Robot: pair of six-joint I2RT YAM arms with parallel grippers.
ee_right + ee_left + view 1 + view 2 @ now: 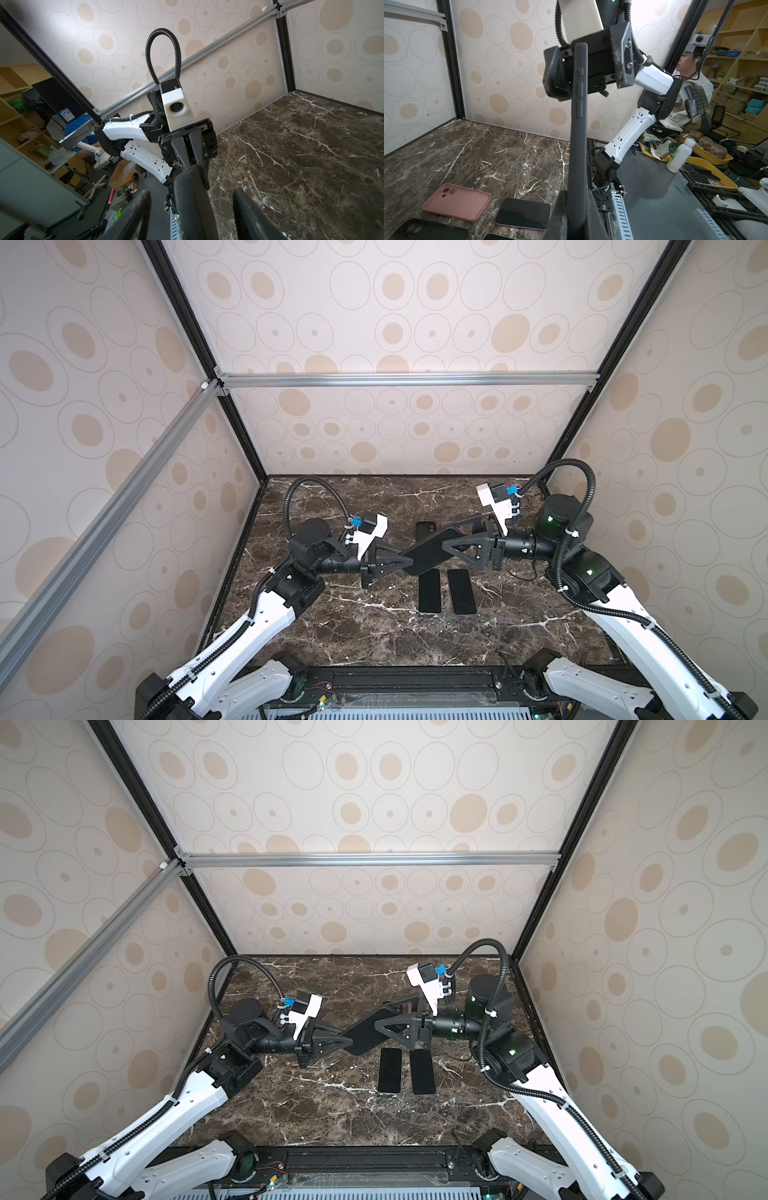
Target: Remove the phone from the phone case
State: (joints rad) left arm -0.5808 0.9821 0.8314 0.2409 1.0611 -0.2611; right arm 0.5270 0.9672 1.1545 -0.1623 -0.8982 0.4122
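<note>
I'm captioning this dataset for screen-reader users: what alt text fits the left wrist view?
A black phone case, seen edge-on, is clamped by the left gripper while the open right gripper straddles its far end. On the marble table lie a pink case and a dark-screened phone.

Over the table (332, 635), the cased phone (432, 551) sits between left claw (409, 562) and right claw (446, 538). In front lie the left phone (429, 591) and right phone (461, 592), side by side; behind, an empty case (424, 529).

Dark grey phone case (429, 552) aloft, slanted diagonally, side buttons visible.
</note>
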